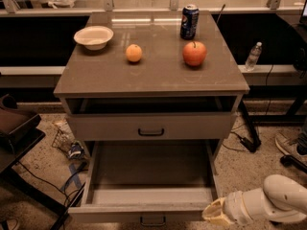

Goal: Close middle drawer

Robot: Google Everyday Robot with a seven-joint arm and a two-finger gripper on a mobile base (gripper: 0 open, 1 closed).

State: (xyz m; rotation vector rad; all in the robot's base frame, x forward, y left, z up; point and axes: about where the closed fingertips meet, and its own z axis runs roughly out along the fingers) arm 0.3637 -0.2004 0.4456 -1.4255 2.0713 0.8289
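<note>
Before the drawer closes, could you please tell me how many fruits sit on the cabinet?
2: an orange centre-left, an apple near the can. Gripper: at the front right corner of the middle drawer.

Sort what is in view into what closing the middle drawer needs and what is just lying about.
For the job: the wide grey-beige middle drawer, pulled far out; the cream gripper by its front right corner.

Lying about: shallow white bowl, small orange, red apple and blue soda can on the grey cabinet top; clear plastic bottle behind, right.
</note>
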